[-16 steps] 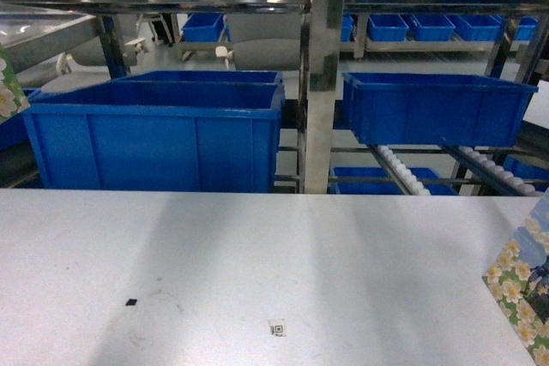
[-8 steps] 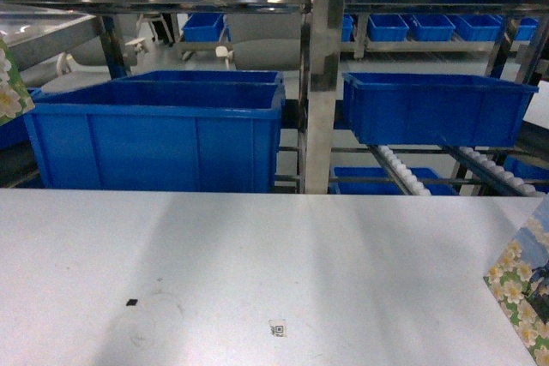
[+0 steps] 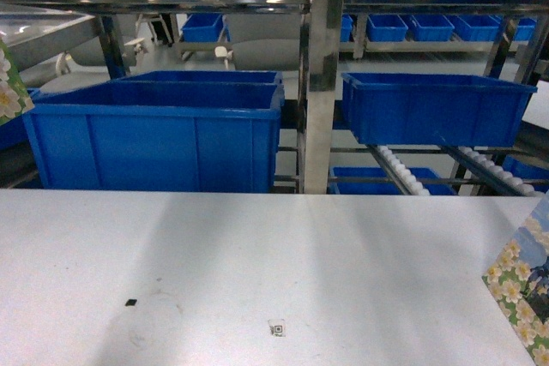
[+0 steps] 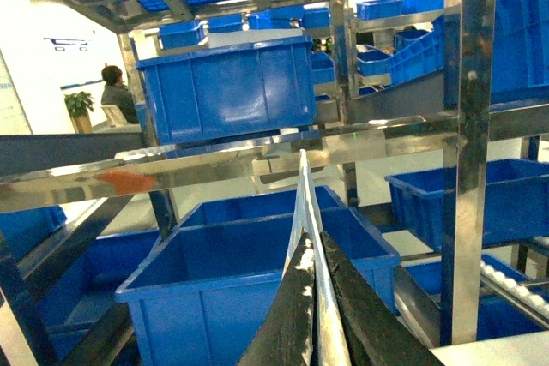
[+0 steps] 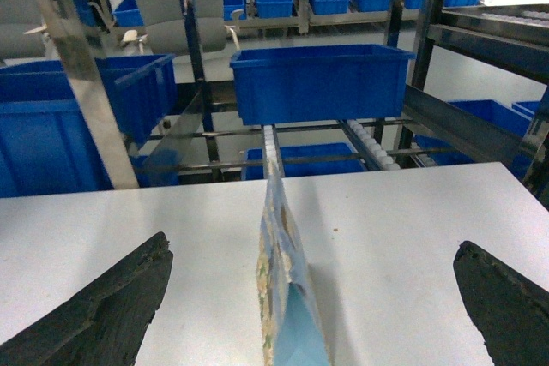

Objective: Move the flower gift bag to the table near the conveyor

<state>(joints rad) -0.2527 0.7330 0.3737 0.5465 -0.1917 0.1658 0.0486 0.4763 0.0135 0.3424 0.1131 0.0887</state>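
Two grippers, two different states. Right gripper [image 5: 313, 246]: jaws wide, nothing held. A flower gift bag [image 5: 281, 297] stands upright on the table [image 5: 129, 220] edge-on between the fingers [image 5: 111, 306], with clear gaps on both sides. In the head view that bag [image 3: 523, 293] is at the table's right edge, cropped by the frame. Left gripper [image 4: 313, 250]: jaws pinched narrow on the thin top edge of a second bag [image 4: 302, 203], which sticks up between the pads. It is raised in front of the racking and the large blue bin [image 4: 249, 280]. A flowered corner [image 3: 9, 87] shows at the far left of the head view, above table level; it's probably the same bag, but I can't confirm. The conveyor [image 3: 399, 169] rollers run down behind the table's far edge, below the right blue bin [image 3: 433, 109].
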